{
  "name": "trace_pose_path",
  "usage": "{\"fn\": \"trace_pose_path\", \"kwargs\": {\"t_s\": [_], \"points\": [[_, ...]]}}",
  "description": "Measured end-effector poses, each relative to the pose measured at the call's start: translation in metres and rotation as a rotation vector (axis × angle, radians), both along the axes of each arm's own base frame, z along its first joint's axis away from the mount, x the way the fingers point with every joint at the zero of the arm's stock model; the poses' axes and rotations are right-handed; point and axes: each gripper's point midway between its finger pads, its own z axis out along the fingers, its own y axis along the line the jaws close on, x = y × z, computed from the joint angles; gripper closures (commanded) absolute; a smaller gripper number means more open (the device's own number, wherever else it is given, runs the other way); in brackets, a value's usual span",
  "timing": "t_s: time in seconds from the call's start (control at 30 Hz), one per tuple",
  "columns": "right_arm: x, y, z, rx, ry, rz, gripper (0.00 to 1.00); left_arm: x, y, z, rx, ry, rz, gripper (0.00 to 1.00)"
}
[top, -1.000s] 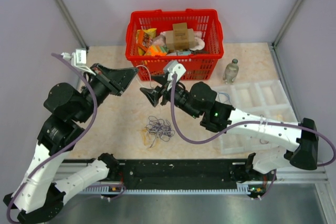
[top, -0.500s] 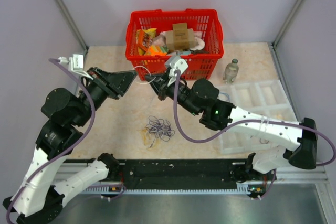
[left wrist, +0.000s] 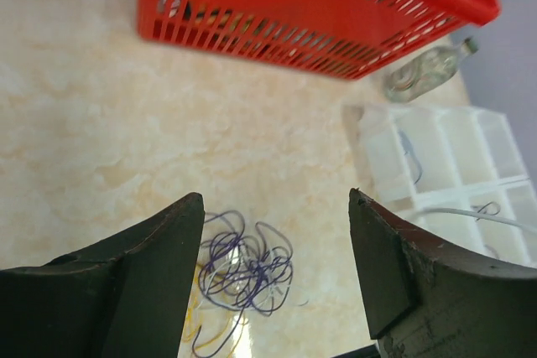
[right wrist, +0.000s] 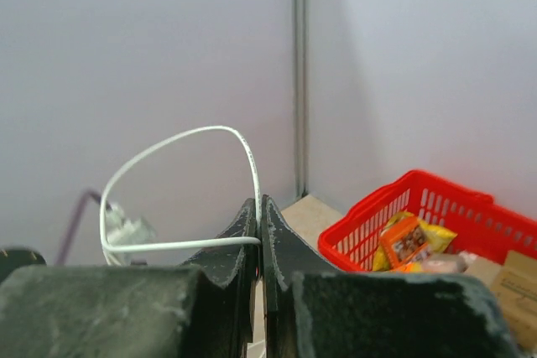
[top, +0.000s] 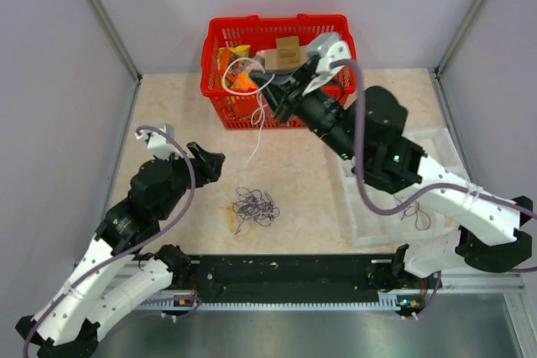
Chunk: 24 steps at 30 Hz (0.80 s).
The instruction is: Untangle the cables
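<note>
A tangle of cables (top: 254, 204), mostly dark purple with a yellow strand at its left, lies on the table in front of the arms. It also shows between my left fingers in the left wrist view, cables (left wrist: 248, 269). My left gripper (top: 210, 158) (left wrist: 275, 197) hangs open above and left of the tangle, holding nothing. My right gripper (top: 262, 81) (right wrist: 259, 204) is raised in front of the red basket, shut on a white cable (top: 259, 120) (right wrist: 172, 142). That cable loops above the fingertips and hangs down toward the table.
The red basket (top: 220, 90) (left wrist: 352, 29) (right wrist: 417, 199) full of packets stands at the back. A white compartment tray (top: 436, 150) (left wrist: 436, 165) at the right holds a few thin cables. A small bottle (left wrist: 422, 74) stands beside the basket.
My left gripper opened, let go of the white cable and drew back to the near left. My right gripper shut on the white cable and lifted it up toward the basket.
</note>
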Motion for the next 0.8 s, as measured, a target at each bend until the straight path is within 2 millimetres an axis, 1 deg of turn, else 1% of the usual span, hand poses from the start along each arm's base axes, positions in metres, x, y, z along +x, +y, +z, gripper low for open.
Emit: {"fn": "trace_pose_path", "kwargs": {"t_s": [0.03, 0.1, 0.23, 0.27, 0.33, 0.4, 0.47, 0.6, 0.63, 0.7, 0.8], "points": [[0.0, -0.007, 0.012, 0.016, -0.009, -0.014, 1.0, 0.0, 0.0, -0.015, 0.016, 0.027, 0.002, 0.25], [-0.003, -0.028, 0.04, 0.055, -0.035, -0.05, 1.0, 0.0, -0.002, -0.037, 0.039, 0.073, -0.003, 0.25], [-0.006, -0.069, 0.08, 0.08, -0.058, -0.124, 1.0, -0.002, -0.01, -0.07, 0.062, 0.144, -0.042, 0.26], [-0.007, -0.081, 0.085, 0.085, -0.059, -0.149, 1.0, -0.002, -0.014, -0.076, 0.062, 0.157, -0.058, 0.26], [-0.007, -0.11, 0.085, 0.07, -0.048, -0.217, 1.0, -0.003, -0.021, -0.083, 0.058, 0.171, -0.086, 0.25], [-0.007, -0.142, 0.073, 0.05, -0.026, -0.291, 1.0, -0.003, -0.026, -0.087, 0.052, 0.176, -0.109, 0.25], [-0.009, -0.172, 0.053, 0.021, 0.004, -0.355, 1.0, -0.004, -0.03, -0.087, 0.045, 0.171, -0.13, 0.25], [-0.01, -0.232, -0.006, -0.06, 0.091, -0.511, 1.0, -0.002, -0.035, -0.079, 0.034, 0.138, -0.159, 0.25], [-0.01, -0.242, -0.017, -0.073, 0.108, -0.542, 1.0, -0.001, -0.036, -0.078, 0.035, 0.135, -0.163, 0.25], [-0.008, -0.261, -0.047, -0.109, 0.156, -0.613, 1.0, 0.001, -0.039, -0.078, 0.036, 0.129, -0.169, 0.25], [-0.001, -0.272, -0.091, -0.178, 0.223, -0.689, 1.0, 0.004, -0.043, -0.076, 0.029, 0.121, -0.178, 0.26]]}}
